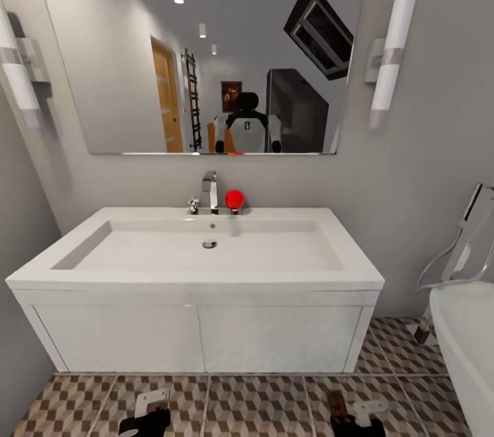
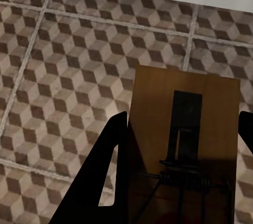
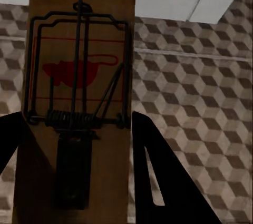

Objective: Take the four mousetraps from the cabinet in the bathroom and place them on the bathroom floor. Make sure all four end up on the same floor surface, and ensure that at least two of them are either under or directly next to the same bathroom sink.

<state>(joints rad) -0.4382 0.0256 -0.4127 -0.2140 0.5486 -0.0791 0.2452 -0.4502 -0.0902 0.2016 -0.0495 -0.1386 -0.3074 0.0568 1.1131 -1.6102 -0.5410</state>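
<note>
Two mousetraps held: left pincer (image 2: pixel 179 182) pinching one (image 2: pixel 184 129), right pincer (image 3: pixel 74 182) another (image 3: pixel 79 76), above bathroom floor (image 2: pixel 63 66) before bathroom sink (image 1: pixel 199 337).

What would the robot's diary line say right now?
facing bathroom sink | left gripper: mousetrap | right gripper: mousetrap | above bathroom floor

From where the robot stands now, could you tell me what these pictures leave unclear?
- Head view: both grippers, left and right, are cut off by the bottom edge.
- Left wrist view: the mousetrap runs off the bottom edge.
- Right wrist view: its mousetrap too.
- Floor under the sink is hidden by its front panels.
</note>
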